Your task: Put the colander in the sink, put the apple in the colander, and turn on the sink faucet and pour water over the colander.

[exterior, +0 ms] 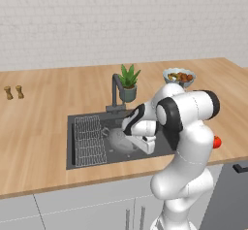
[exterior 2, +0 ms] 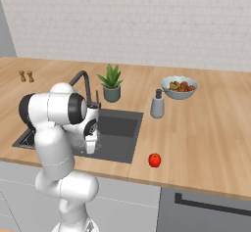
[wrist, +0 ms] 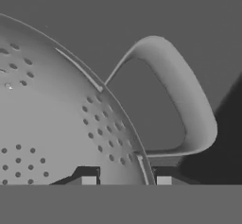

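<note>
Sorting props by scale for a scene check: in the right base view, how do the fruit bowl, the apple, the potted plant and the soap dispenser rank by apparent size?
1. fruit bowl and potted plant: look about alike, bowl wider, plant taller
2. soap dispenser
3. apple, though it sits nearest the camera

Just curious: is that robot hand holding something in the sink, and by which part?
The fingers straddle the colander rim beside its loop handle; whether they grip cannot be told.

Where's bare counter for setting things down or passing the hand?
Free: the wide stretch between the sink and shakers, and around the apple. Crowded: behind the sink, with the faucet, plant, dispenser and fruit bowl.
</note>
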You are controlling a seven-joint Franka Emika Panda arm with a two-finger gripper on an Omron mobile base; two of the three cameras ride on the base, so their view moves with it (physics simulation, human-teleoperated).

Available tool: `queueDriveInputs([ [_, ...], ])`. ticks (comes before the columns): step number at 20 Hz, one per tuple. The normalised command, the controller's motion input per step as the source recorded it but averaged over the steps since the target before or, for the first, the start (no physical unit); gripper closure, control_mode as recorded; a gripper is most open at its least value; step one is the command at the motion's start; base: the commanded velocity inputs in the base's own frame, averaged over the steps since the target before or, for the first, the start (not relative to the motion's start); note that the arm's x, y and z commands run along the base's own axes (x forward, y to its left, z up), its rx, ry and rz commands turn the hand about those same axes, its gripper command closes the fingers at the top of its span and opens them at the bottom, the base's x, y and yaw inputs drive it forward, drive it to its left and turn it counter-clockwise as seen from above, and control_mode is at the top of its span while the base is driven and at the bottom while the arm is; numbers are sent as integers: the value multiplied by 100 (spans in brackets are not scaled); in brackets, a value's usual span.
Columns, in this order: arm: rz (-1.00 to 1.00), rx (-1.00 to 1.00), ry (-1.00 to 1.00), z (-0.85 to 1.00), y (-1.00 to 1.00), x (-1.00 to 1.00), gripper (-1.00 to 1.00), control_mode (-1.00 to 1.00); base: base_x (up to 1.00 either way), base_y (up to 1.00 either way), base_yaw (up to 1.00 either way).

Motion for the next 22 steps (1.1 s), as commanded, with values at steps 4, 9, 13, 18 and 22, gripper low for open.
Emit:
queueDriveInputs([
  [4,-22,0,0,0,0,0,100,-100,0,0,0],
  [9,-22,0,0,0,4,-1,100,-100,0,0,0],
  [13,-9,0,-1,0,50,0,100,-100,0,0,0],
  [18,-2,0,0,0,55,0,100,-100,0,0,0],
  [22,0,0,-2,0,32,0,100,-100,0,0,0],
])
